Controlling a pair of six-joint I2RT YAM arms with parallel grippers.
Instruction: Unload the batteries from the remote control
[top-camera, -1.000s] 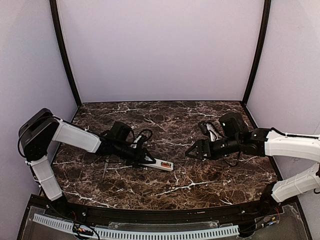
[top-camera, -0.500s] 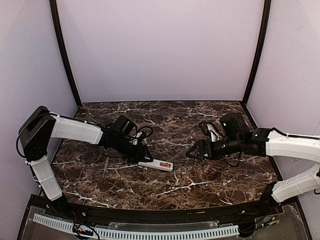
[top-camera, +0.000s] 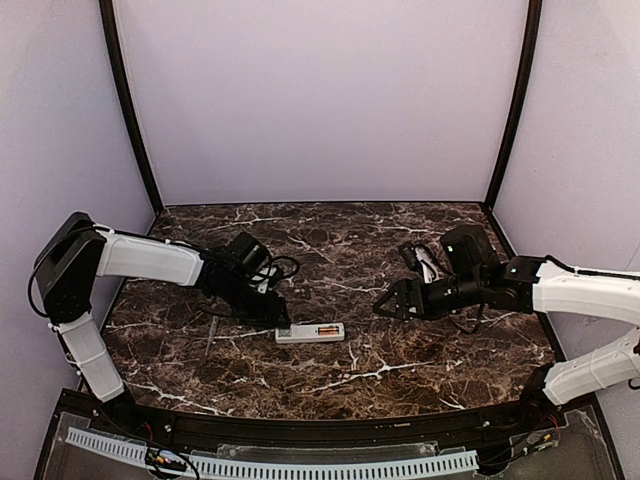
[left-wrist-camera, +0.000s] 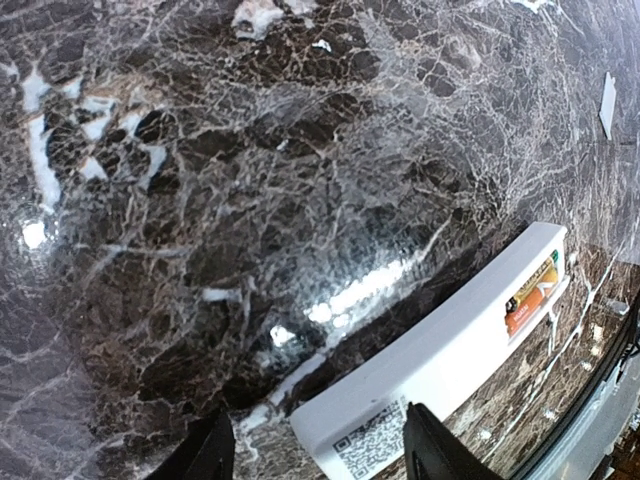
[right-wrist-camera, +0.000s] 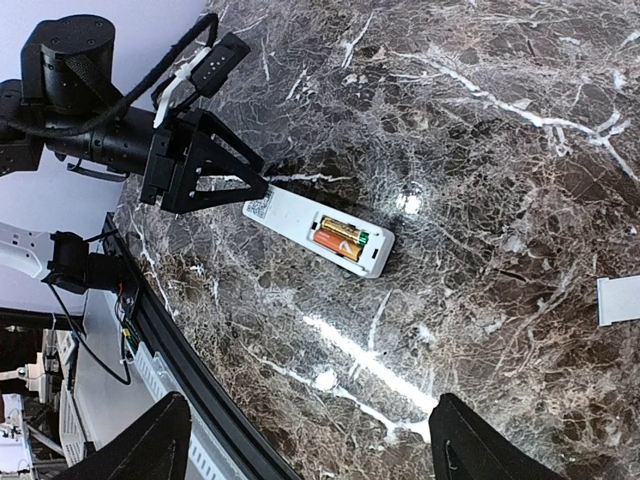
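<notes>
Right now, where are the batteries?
Top view, left of centre: the batteries sit in the remote control lying on the table, just right of the left pincer.

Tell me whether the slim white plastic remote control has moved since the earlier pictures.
Yes. The white remote control turned slightly: its left end swung toward the table's black near edge, and it lies nearly parallel to it.

Overhead, wrist close-ups; remote control (top-camera: 310, 332) common
</notes>
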